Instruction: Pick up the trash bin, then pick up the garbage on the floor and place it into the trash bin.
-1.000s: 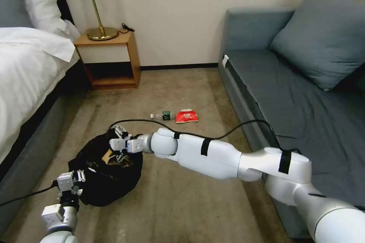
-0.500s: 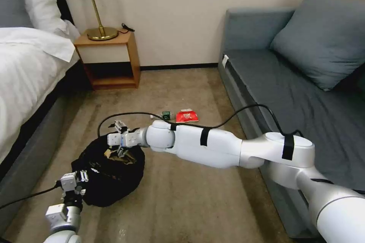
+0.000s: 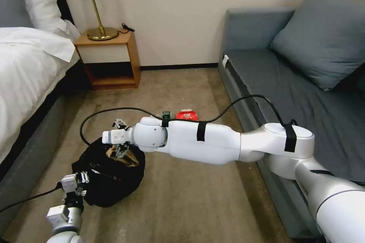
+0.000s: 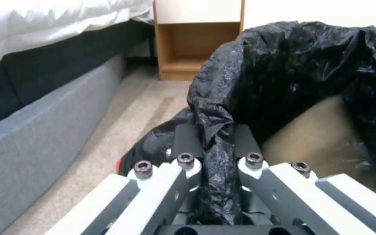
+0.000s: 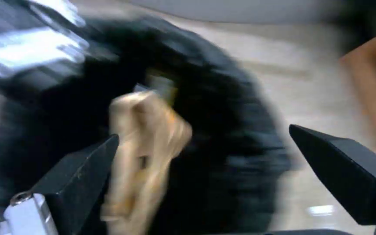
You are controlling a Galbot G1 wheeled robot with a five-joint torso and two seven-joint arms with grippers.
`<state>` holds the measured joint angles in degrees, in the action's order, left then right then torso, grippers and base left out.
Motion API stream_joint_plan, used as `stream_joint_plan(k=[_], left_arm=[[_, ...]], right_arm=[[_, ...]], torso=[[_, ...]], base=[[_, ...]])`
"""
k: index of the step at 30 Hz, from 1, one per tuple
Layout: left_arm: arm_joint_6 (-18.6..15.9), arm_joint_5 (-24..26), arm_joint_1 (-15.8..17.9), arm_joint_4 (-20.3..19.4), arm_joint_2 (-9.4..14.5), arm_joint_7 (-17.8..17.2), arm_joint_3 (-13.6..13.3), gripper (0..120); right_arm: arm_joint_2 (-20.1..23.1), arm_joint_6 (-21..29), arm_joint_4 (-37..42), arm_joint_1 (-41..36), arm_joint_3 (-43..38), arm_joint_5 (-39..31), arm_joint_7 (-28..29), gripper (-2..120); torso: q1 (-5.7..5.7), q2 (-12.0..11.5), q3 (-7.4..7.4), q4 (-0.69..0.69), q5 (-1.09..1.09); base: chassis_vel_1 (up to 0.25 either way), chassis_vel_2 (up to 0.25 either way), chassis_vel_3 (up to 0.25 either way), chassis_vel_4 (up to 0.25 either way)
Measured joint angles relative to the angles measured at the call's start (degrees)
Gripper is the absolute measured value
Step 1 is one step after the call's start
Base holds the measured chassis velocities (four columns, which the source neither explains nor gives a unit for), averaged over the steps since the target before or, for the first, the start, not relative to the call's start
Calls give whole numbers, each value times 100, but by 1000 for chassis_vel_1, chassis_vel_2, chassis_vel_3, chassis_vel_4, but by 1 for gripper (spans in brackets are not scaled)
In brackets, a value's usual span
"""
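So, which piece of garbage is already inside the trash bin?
The crumpled brown paper bag: it lies in the trash bin under the open right gripper. The red snack packet and small bottle lie on the carpet.

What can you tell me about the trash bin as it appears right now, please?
The trash bin is a small, low, rounded container wrapped in a crinkly black plastic bag that hides its walls. It sits on the beige carpet between the bed and the sofa. The left gripper is shut on a bunched fold of the bag at the rim nearest the robot. Crumpled brown paper lies in its open mouth, and the right gripper, fingers apart, hangs directly over that opening.
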<state>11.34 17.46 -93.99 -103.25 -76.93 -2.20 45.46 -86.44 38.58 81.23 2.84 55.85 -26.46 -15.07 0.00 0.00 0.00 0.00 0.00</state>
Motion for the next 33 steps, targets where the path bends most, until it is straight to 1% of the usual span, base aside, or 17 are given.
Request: stream_joint_plan(k=[1,2,5,6,11,13,15,16,19,20,21,24,25,27,29,30,33], left_arm=[[2,7,6,0,0,6,-3,5],[2,7,6,0,0,6,-3,5],[9,60,25,-43,1,58,-40,5],[13,61,28,-45,1,66,-54,5],[37,61,20,-38,3,86,-60,5],[83,71,21,38,41,86,13,5],[111,126,42,74,71,62,105,5],[111,126,42,74,71,62,105,5],[113,229,69,69,113,-36,255,5],[113,229,69,69,113,-36,255,5],[112,242,67,46,124,-49,286,5],[105,256,47,-43,147,-111,368,5],[105,256,47,-43,147,-111,368,5],[99,259,31,-78,155,-133,395,5],[97,259,12,-119,161,-149,411,5],[97,259,12,-119,161,-149,411,5],[97,254,-18,-168,164,-154,410,5]], right_arm=[[9,81,54,-17,-30,-236,55,100],[9,81,54,-17,-30,-236,55,100],[56,349,265,-210,-346,-1375,490,100],[63,352,228,-249,-400,-1433,556,100],[138,336,136,-403,-722,-1254,611,100],[232,182,178,-502,-942,-1210,786,100],[303,-79,214,-655,-1178,-1233,1082,100],[303,-79,214,-655,-1178,-1233,1082,100],[459,-364,307,-1079,-1781,-1515,1527,100],[459,-364,307,-1079,-1781,-1515,1527,100],[522,-400,360,-1212,-1975,-1589,1614,100],[912,-802,538,-1775,-2565,-1715,1818,100],[912,-802,538,-1775,-2565,-1715,1818,100],[1197,-1108,612,-2097,-2787,-1718,1856,100],[1510,-1294,721,-2466,-3037,-1687,1842,100],[1510,-1294,721,-2466,-3037,-1687,1842,100],[1790,-1430,864,-3005,-3411,-1641,1779,100]], torso=[[0,0,0,0,0],[0,0,0,0,0],[0,0,0,0,1],[0,0,0,0,0],[0,0,0,0,0],[0,0,0,0,0],[0,0,0,1,0],[0,0,0,1,0],[0,0,0,1,0],[0,0,0,1,0],[0,0,0,1,0],[0,0,0,0,1],[0,0,0,0,1],[0,0,0,-2,1],[0,0,0,-1,2],[0,0,0,-1,2],[0,0,0,-2,2]], base=[[0,0,0,0],[0,0,0,0],[0,0,0,0],[0,0,0,0],[0,0,0,0],[0,0,0,0],[0,0,0,0],[0,0,0,0],[0,0,0,0],[0,0,0,0],[0,0,0,0],[0,0,0,0],[0,0,0,0],[0,0,0,0],[0,0,0,0],[0,0,0,0],[0,0,0,0]])
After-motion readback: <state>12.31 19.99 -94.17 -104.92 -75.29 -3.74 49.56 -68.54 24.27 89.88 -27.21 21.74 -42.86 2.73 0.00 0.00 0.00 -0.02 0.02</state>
